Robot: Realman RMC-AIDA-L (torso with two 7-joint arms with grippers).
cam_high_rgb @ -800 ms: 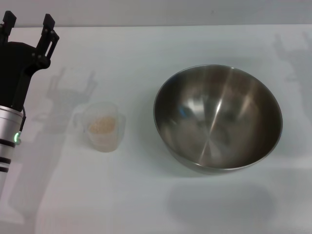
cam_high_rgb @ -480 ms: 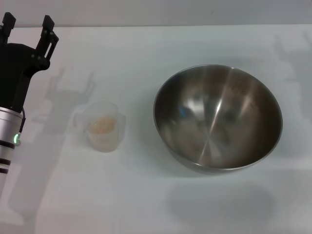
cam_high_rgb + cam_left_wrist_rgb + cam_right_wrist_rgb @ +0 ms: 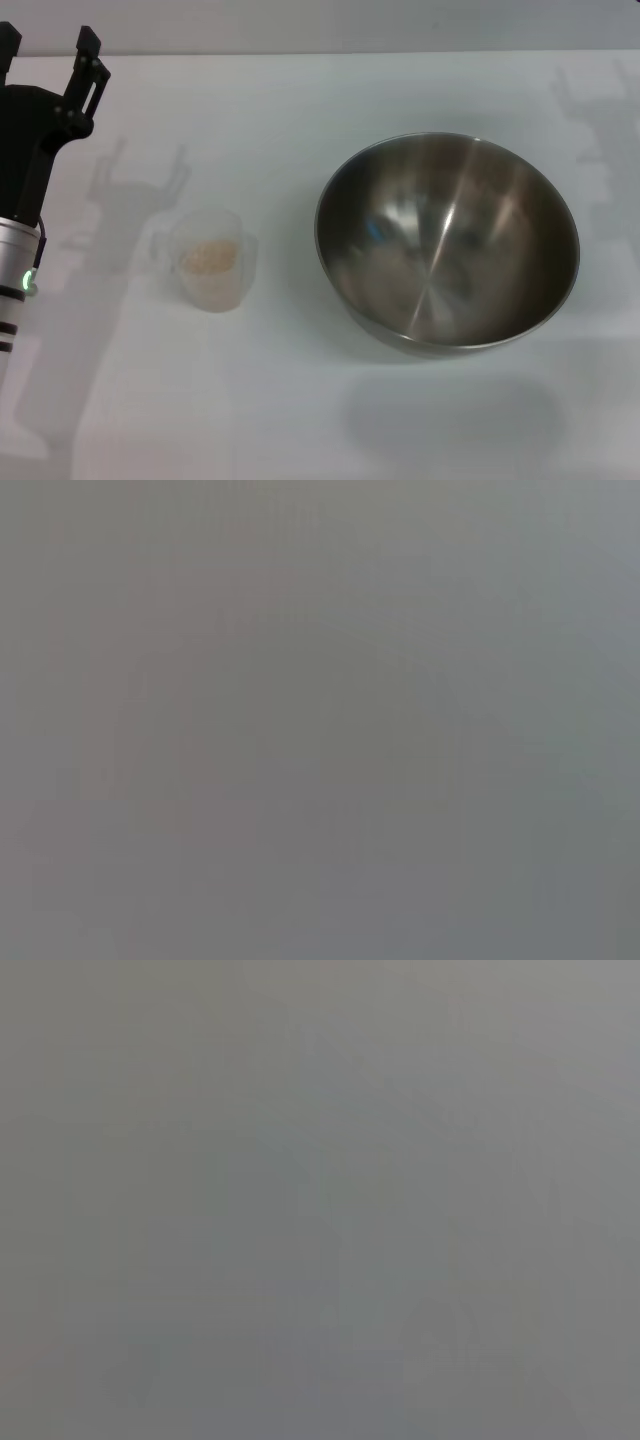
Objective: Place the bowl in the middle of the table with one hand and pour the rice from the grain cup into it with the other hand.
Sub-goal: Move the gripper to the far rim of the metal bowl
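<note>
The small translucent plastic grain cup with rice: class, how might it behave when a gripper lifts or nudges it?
The small translucent plastic grain cup is probably light, so a nudge may slide it across the plain white table. Its open top means tilting could spill the pale rice. Thin walls may flex under a squeeze.

The left gripper (image 3: 45, 45) is cut off by the head view's left edge (one finger only partly seen). Nothing can be made out in either wrist view.
</note>
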